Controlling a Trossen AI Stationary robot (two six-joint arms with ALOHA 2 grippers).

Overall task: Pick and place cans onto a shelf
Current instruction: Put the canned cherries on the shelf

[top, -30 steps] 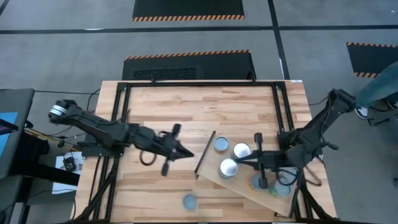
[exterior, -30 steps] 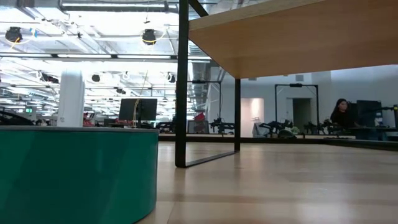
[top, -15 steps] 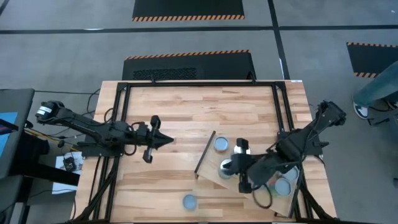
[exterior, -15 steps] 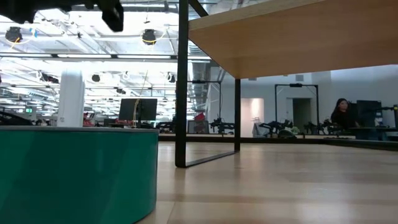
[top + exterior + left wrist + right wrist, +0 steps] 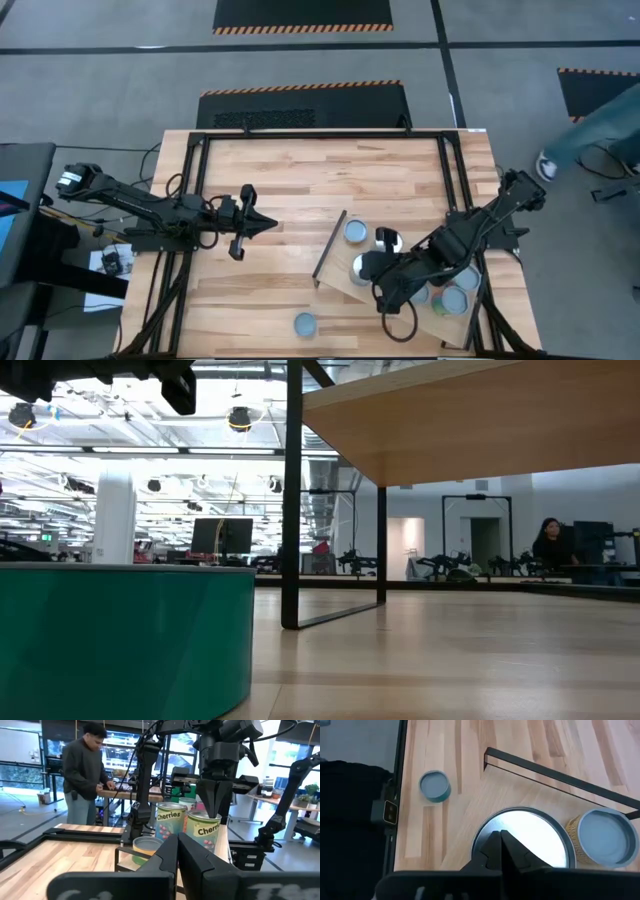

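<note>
The shelf (image 5: pixel 338 264) is a tilted light-wood board with a dark edge (image 5: pixel 560 777), standing on thin black legs (image 5: pixel 292 500) at the table's right. Several cans stand on it, among them a silvery-topped one (image 5: pixel 525 837), a bluish-topped one (image 5: pixel 605 837) and two labelled "Cherries" (image 5: pixel 170 820). One teal can (image 5: pixel 305 324) stands on the tabletop near the front edge and fills the low view's foreground (image 5: pixel 120 640). My right gripper (image 5: pixel 501 840) is shut, pointing down over the silvery-topped can (image 5: pixel 362 266). My left gripper (image 5: pixel 270 226) is shut and empty, left of the shelf. My right gripper's shut fingertips (image 5: pixel 212 809) point down at the middle of the silvery top of a "Cherries" can (image 5: pixel 206 831) on the shelf. I cannot tell whether they touch the top or stand just above it.
The black table frame (image 5: pixel 200 180) runs along the left, far and right sides. More cans (image 5: pixel 452 300) sit at the shelf's right end under my right arm. A person stands beyond the table in the left wrist view (image 5: pixel 85 770). Bare planks lie between my left gripper and the shelf.
My left gripper has drawn back toward the table's left edge, staying shut, and then kept still. My right gripper has gone toward the table's left and a little toward the near edge, tipping downward over the silvery-topped can on the shelf.
</note>
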